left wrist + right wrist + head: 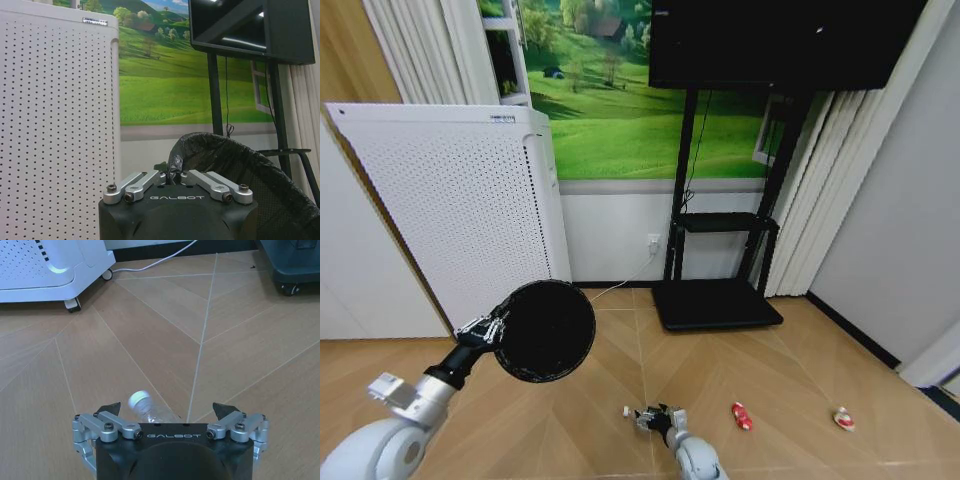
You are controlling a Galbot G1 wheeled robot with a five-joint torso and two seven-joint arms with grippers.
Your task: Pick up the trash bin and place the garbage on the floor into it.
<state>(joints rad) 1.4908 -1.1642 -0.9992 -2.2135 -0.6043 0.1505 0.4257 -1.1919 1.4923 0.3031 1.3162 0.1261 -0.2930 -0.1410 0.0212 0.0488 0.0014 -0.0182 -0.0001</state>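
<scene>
My left gripper (490, 328) is shut on the rim of the black trash bin (545, 330) and holds it off the floor, tipped with its mouth facing me. The left wrist view shows the left gripper (172, 176) pinching the bin's (235, 170) bag-lined rim. Low over the floor, my right gripper (655, 418) stands open. In the right wrist view the clear bottle (145, 408) lies on the wood between the right gripper's (167, 408) spread fingers. A red piece (741, 415) and a red-and-white piece (843, 419) lie further right.
A white perforated cabinet (450, 210) on castors stands at the left wall. A black TV stand (715, 300) with a flat base sits at the back centre, with a white cable on the floor beside it. A grey wall (900, 240) closes the right side.
</scene>
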